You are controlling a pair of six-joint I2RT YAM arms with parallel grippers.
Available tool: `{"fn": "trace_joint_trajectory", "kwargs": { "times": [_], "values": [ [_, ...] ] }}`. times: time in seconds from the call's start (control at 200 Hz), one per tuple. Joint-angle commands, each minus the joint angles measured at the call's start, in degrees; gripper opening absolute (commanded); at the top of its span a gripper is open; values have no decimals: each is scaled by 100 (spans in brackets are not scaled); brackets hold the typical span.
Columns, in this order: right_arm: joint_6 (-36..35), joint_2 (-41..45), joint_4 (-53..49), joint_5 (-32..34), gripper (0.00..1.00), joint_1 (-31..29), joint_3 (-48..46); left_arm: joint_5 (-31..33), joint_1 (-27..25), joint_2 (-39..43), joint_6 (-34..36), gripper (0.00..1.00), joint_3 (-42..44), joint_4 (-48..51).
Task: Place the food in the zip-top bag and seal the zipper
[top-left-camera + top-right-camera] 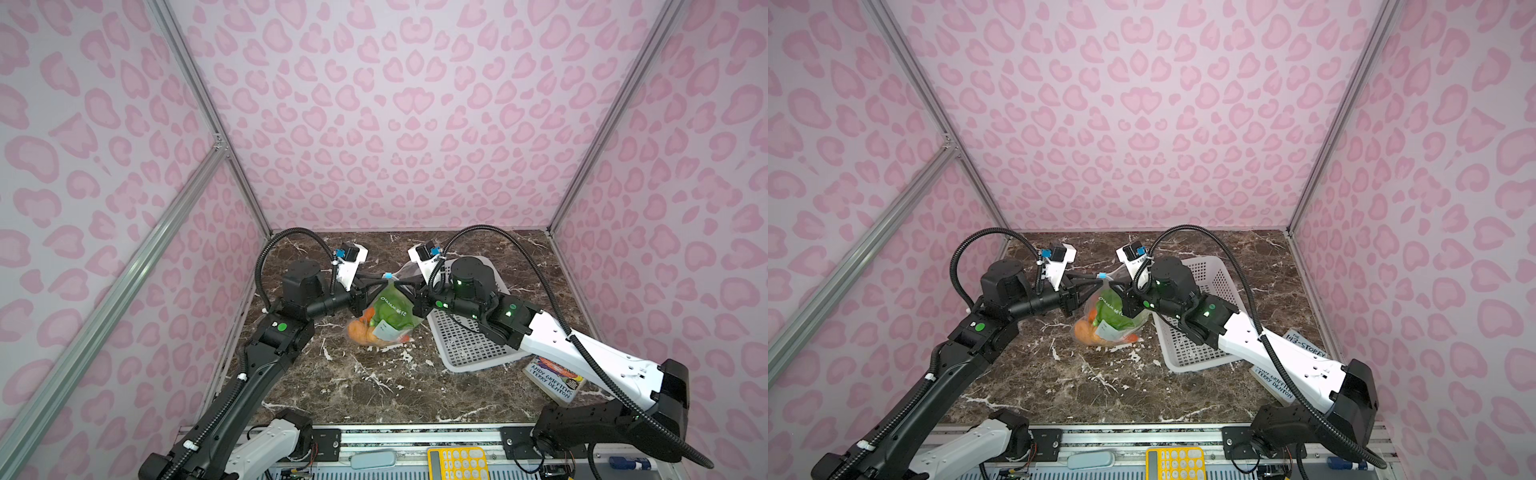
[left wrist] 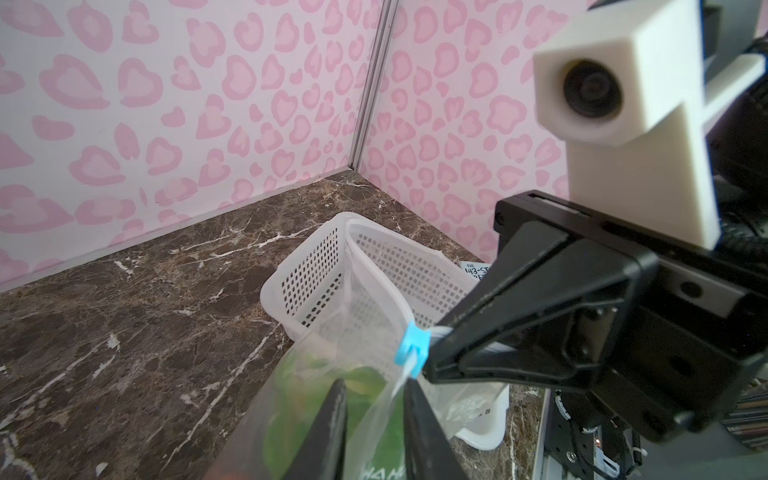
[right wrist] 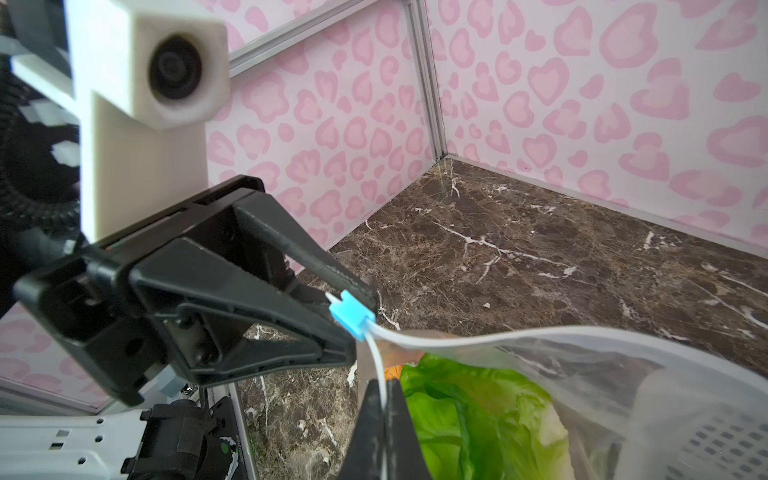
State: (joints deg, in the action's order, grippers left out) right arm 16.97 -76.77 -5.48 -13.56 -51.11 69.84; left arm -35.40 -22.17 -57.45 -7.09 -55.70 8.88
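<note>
Above the bench, our right end effector clamps the zipper of the zip-top bag holding the food; our left end effector brackets the blue tab, grip unclear. A loose pinch could slip off.

Pose: left arm rises from the near left and angles inward, forearm roughly level toward centre. The right arm mirrors it from the near right. Both wrists point inward, so the two sets of fingers meet nearly tip to tip at mid-scene.

The right gripper has its jaws fully together, pinching the zipper. The left gripper has its jaws narrowed to a slim gap, straddling the strip's end at the blue tab. Firm clamp not discernible.
</note>
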Motion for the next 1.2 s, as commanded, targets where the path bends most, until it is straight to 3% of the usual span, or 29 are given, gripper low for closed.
{"fn": "trace_joint_trajectory", "kwargs": {
  "times": [0.0,0.12,0.23,0.435,0.605,0.735,0.935,1.195],
  "values": [
    [21,-30,196,-14,0,3,-23,-249,11,-34,42,27,-24,-335],
    [34,-65,195,-20,0,5,-8,-399,11,-116,50,27,-53,-330],
    [33,-79,183,-31,0,3,0,-543,11,-209,42,5,-88,-326],
    [-348,-63,-292,-69,0,13,206,-538,29,-179,100,4,-72,-275],
    [-1287,-99,-1237,-395,37,144,814,-494,25,-128,245,4,-37,-89],
    [-2180,-259,-1658,-808,47,216,1196,-494,22,-108,321,4,-16,-7],
    [-2993,-664,-1764,-1293,48,355,1724,-573,26,-130,400,4,-11,118],
    [-3109,-1158,-1746,-1920,42,532,2111,-653,38,-135,446,4,-37,212]
  ]
}}
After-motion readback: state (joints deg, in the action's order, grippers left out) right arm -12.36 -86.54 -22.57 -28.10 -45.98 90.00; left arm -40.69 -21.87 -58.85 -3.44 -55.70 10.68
